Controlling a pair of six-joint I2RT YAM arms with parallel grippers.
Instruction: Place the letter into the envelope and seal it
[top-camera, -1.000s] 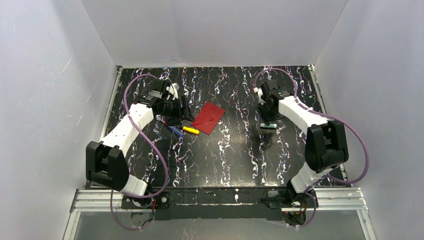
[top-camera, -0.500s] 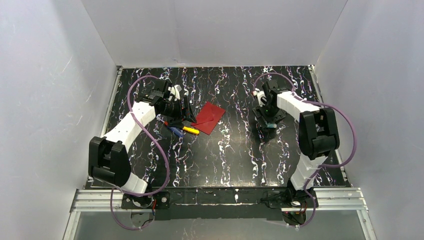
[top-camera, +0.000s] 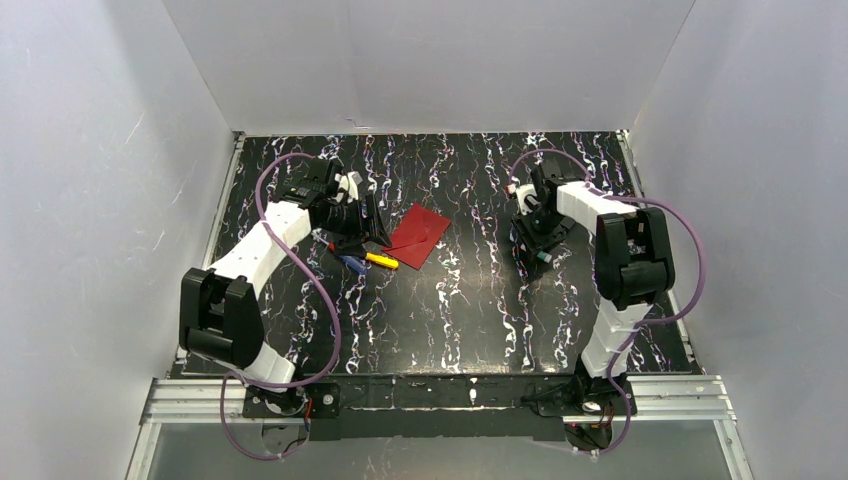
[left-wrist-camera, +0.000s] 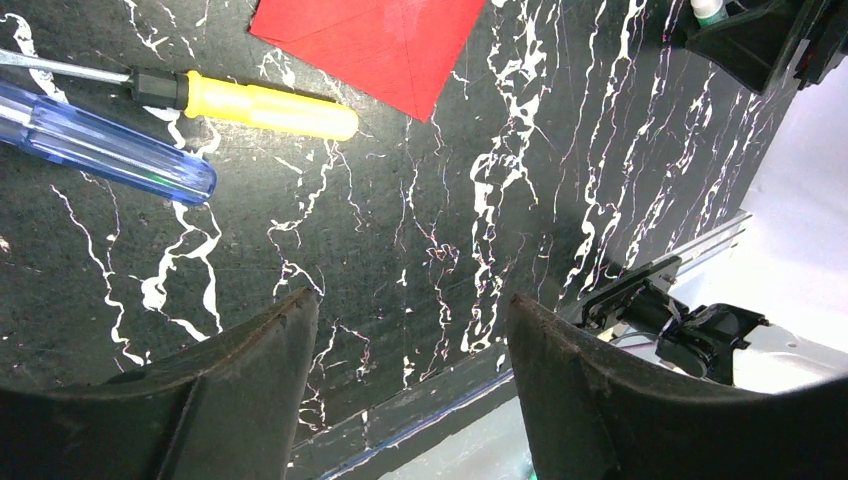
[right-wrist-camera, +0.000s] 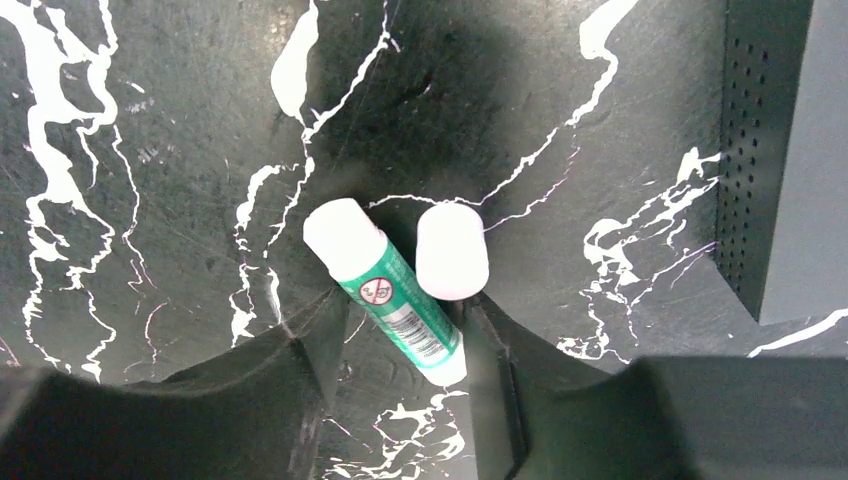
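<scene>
The dark red envelope (top-camera: 417, 236) lies flat on the black marbled table, its flap side up; the left wrist view shows its corner (left-wrist-camera: 380, 40). The letter is out of view. My left gripper (top-camera: 368, 222) hovers just left of the envelope, and its jaws (left-wrist-camera: 410, 330) stand open with only table between them. My right gripper (top-camera: 540, 252) is down at the table right of centre. A green glue stick (right-wrist-camera: 392, 300) lies slantwise between its jaws (right-wrist-camera: 405, 308), and both fingers are closing on it. Its loose white cap (right-wrist-camera: 452, 252) rests beside it.
A yellow-handled screwdriver (top-camera: 381, 261) and a blue-handled one (top-camera: 350, 262) lie just in front of the left gripper, left of the envelope. White walls close in the table on three sides. A black perforated part (right-wrist-camera: 750, 150) stands at the right of the right wrist view.
The right arm has folded closer over its gripper, which sank to the table; its jaws widened, then closed in on the glue stick again. The left arm has hardly moved.
</scene>
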